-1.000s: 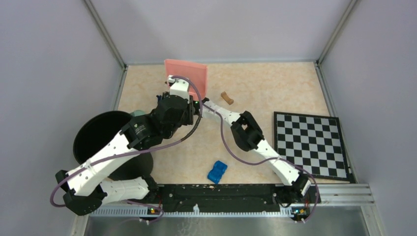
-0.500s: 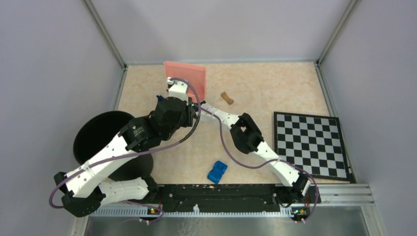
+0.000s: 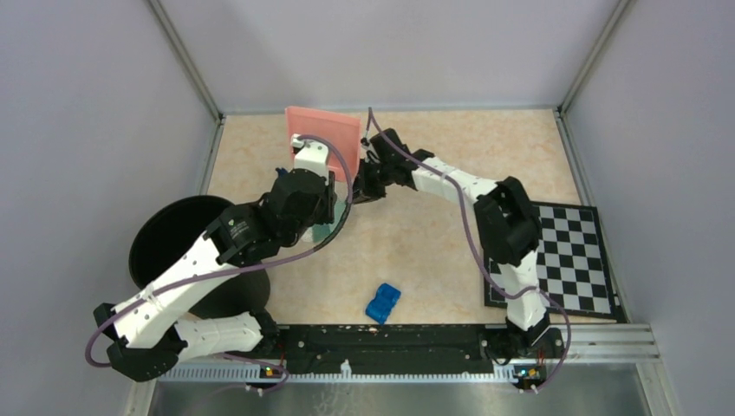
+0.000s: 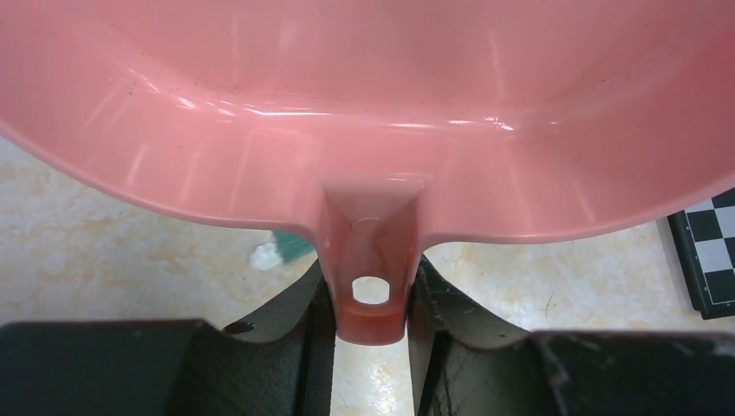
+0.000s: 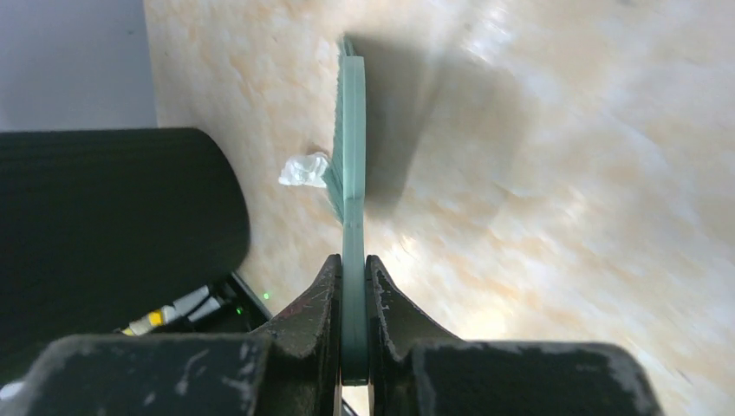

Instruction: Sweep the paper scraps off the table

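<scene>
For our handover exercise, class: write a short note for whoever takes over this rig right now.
Left tool: shut on the handle of the pink plastic dustpan, held steeply tilted.
Right tool: shut on the thin teal brush.
Done: both implements in hand.
One crumpled white paper scrap lies on the beige table beside the brush, not yet in the dustpan.
Left: sweep it in; check beneath the arms for others.

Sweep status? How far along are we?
Done: tools are up. The left gripper is shut on the dustpan handle, and the right gripper is shut on the green brush.
In hand: the brush stands beside a white scrap on the table.
Left: that scrap is not in the dustpan, whose visible inside looks bare. What the bin holds cannot be told.
</scene>
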Controlling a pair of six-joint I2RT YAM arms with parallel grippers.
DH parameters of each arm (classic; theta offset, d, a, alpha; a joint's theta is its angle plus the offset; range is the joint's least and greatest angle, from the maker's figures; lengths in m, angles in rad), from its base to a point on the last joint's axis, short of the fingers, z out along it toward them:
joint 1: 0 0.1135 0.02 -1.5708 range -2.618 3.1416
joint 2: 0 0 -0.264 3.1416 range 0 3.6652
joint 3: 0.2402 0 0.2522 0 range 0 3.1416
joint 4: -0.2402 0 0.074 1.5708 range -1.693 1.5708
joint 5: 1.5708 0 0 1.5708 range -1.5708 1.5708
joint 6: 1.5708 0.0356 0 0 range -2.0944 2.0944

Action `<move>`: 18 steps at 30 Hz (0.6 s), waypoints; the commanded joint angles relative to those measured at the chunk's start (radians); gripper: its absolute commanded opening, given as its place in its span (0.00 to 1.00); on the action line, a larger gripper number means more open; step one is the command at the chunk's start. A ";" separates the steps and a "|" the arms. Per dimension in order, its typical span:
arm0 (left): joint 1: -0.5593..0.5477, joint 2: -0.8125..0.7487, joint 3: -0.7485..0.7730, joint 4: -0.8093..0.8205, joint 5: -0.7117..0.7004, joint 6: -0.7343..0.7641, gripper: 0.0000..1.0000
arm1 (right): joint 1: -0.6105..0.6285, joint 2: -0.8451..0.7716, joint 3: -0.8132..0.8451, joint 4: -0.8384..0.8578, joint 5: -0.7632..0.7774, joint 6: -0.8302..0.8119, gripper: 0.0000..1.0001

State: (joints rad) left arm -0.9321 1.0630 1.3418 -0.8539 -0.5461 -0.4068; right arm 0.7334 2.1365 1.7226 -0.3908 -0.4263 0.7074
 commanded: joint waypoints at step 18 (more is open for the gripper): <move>-0.004 -0.006 0.062 -0.207 0.118 -0.055 0.00 | -0.041 -0.144 -0.008 0.325 -0.034 -0.175 0.00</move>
State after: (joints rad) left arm -0.9321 1.0569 1.3842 -1.0195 -0.4709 -0.4397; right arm 0.7071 1.9549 1.6424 -0.2863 -0.5026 0.4900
